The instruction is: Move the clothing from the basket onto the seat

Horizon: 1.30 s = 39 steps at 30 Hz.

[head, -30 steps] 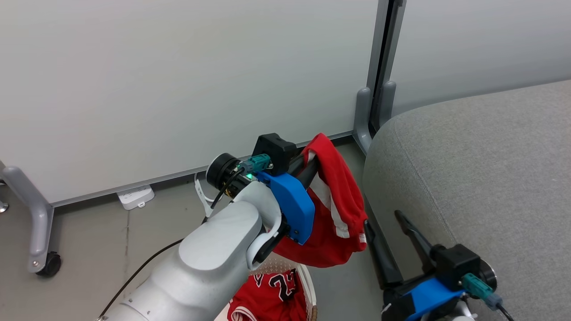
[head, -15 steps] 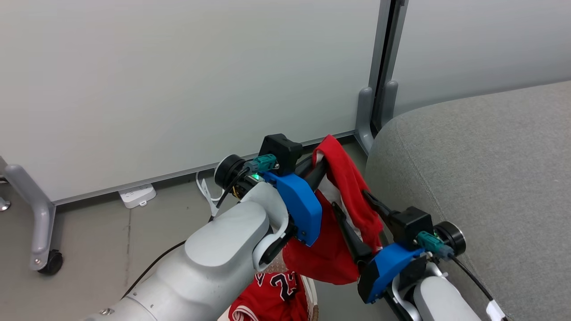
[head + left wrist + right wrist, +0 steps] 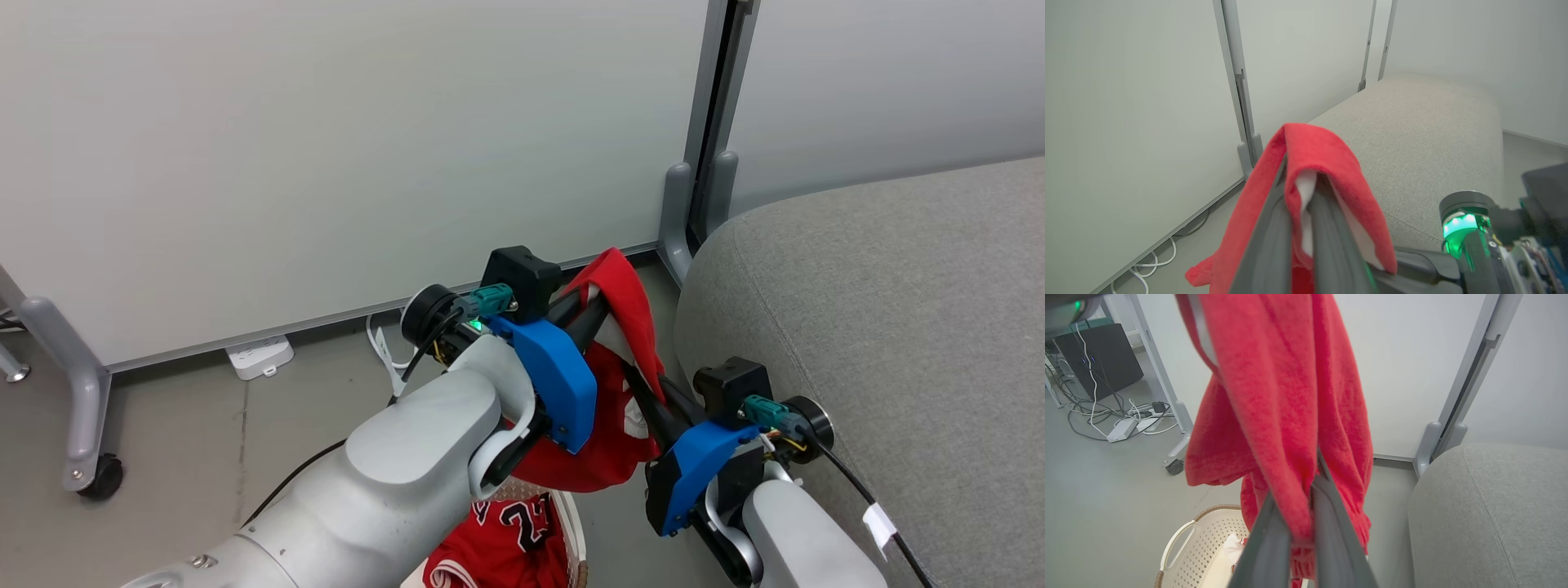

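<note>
Dark, white-outlined numerals on the red jersey [image 3: 490,559] lying in the basket [image 3: 574,535], near bottom: a 2, second digit partly hidden.

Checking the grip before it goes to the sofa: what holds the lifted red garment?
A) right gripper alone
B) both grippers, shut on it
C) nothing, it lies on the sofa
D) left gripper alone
B: the left gripper pinches the red garment at its top fold, the right gripper is shut on it lower down.
</note>
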Motion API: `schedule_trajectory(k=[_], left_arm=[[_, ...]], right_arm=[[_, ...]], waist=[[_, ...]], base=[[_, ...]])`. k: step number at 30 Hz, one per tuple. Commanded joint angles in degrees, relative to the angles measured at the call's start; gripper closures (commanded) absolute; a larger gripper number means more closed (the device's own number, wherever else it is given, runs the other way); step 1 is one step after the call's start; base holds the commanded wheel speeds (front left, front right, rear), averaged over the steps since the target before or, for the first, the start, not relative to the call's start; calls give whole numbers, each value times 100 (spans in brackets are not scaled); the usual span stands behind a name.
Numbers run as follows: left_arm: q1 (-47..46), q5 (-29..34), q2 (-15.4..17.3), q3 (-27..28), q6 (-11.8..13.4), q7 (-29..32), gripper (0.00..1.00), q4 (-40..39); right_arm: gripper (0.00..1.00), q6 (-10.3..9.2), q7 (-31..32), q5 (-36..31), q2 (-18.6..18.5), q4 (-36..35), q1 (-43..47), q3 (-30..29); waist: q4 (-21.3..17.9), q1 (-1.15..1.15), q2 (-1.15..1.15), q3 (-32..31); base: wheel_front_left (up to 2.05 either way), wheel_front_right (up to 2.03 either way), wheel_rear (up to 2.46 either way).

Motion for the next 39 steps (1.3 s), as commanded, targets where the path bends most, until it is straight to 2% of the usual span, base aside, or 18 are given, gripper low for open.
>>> schedule_trajectory(k=[1, 23, 24, 25, 26, 27, 30, 33, 39], left_arm=[[-98, -6, 14, -37, 35, -61, 100, 19], [-165, -322, 13, -326, 44, -167, 100, 125], [-162, -324, 13, -332, 44, -171, 83, 131], [-157, -317, 13, -339, 39, -187, 44, 136], [-132, -352, 12, -341, -9, -231, 8, 106], [-80, -406, 13, -311, -33, -272, 0, 91], [122, -329, 13, -288, -97, -465, 0, 151], [404, -62, 88, -147, -308, -553, 0, 81], [1363, 844, 456, 814, -363, -548, 0, -762]], right_arm=[[100, -2, -38, 24, -13, 45, -131, 17], [100, -2, -279, 109, -14, 298, -177, 167], [100, -2, -288, 110, -14, 304, -174, 169], [100, -2, -290, 110, -14, 307, -170, 166], [100, -2, -300, 108, -14, 310, -168, 161], [100, -2, -305, 110, -14, 311, -167, 156], [100, -2, -334, 113, -14, 286, -179, 128], [100, -2, -379, 43, -14, 221, -132, 45], [100, -2, -353, -51, -13, 95, 34, -75]], waist=[[-1, 0, 0, -4], [-75, 0, 0, 4], [-71, 0, 0, 4], [-66, 0, 0, 4], [-59, 0, 0, 5], [-54, 0, 0, 6], [-47, 0, 0, 11], [-8, 0, 0, 29], [54, 0, 0, 77]], base=[[0, 0, 0], [0, 0, 0], [0, 0, 0], [0, 0, 0], [0, 0, 0], [0, 0, 0], [0, 0, 0], [0, 0, 0], [0, 0, 0]])
